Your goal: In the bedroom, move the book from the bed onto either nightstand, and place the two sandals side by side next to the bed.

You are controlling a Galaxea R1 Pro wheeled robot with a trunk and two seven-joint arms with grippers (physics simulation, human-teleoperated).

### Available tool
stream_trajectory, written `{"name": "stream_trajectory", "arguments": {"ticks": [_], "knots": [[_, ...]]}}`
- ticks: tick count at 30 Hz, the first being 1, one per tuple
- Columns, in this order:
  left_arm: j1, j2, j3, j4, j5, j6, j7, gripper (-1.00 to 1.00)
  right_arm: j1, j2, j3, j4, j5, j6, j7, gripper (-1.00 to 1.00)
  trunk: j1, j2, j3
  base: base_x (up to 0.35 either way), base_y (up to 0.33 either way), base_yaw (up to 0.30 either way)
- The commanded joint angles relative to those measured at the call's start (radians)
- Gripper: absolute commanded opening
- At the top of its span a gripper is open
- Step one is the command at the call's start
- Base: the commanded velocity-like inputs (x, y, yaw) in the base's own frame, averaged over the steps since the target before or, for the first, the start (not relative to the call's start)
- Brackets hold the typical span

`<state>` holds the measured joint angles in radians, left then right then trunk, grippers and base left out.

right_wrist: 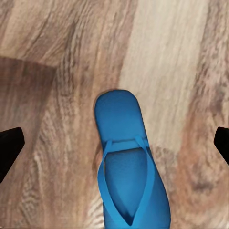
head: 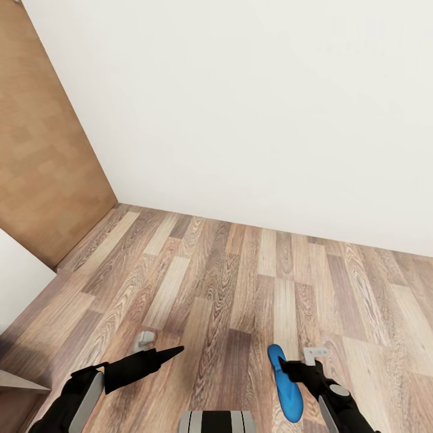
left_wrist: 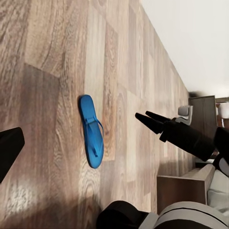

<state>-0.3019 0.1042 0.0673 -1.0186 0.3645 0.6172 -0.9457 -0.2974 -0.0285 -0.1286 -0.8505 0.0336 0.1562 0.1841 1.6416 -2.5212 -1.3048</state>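
Since your right gripper (right_wrist: 114,143) hangs wide open, one black finger on each side of the bright blue flat flip-flop sandal (right_wrist: 128,167) lying strap-up on the light brown wood-plank floor (head: 240,282), I'd guess it's light and floppy, so pinch across the sole edges, not the thin straps.

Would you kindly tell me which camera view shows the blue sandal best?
The right wrist view: the blue sandal is close, straps clear, though its lower end is cropped. The left wrist view shows it whole but small on the floor; the head view shows it partly covered by the right gripper.
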Motion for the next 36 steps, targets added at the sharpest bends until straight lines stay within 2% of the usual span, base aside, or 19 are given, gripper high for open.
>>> {"name": "stream_trajectory", "arguments": {"ticks": [1, 20, 36], "knots": [[0.000, -0.001, 0.000, 0.000, 0.005, 0.007, -0.001, 1.00, 0.000, 0.001, -0.003, -0.002, 0.000, 0.005, 0.007, 1.00, 0.000, 0.000, -0.001, 0.000, 0.000, 0.000], [0.000, -0.003, 0.001, 0.000, 0.005, 0.007, -0.001, 1.00, 0.000, -0.004, -0.003, -0.001, -0.018, 0.007, 0.002, 1.00, 0.000, 0.000, -0.001, 0.000, 0.000, 0.000], [0.000, -0.003, 0.002, 0.000, 0.005, 0.007, -0.001, 1.00, 0.000, -0.002, -0.003, -0.001, -0.014, 0.008, 0.001, 1.00, 0.007, -0.004, -0.063, 0.000, 0.000, 0.000]]}}
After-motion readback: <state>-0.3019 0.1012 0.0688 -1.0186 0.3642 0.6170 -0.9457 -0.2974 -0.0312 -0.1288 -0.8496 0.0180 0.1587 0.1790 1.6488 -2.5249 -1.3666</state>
